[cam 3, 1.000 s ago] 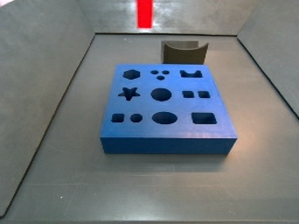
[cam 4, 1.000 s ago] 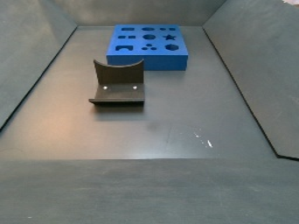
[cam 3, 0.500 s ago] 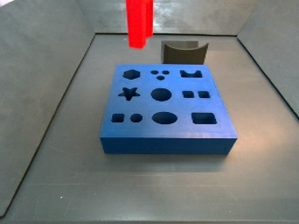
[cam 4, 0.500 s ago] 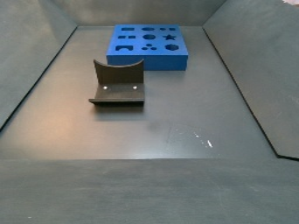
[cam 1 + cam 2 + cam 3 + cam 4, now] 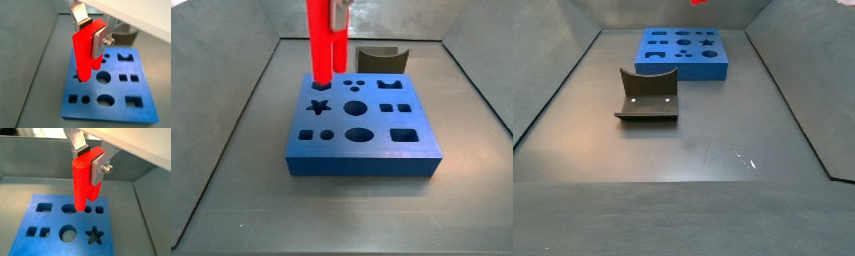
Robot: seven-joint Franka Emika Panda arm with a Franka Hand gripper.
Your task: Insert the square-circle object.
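The gripper (image 5: pixel 93 31) hangs above the blue block (image 5: pixel 113 95), its fingers (image 5: pixel 100 42) clamped on the upright square-circle object (image 5: pixel 85 52), whose lower end hovers over the block's holes.

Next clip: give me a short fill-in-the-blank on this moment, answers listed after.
1. The end effector grips the square-circle object, whose color is ____.
2. The object hangs over the ____ block with shaped holes.
3. The long axis of the object stands ____.
4. In a side view, the dark grey curved piece rests on the floor, ____ from the block.

Answers: red; blue; upright; apart
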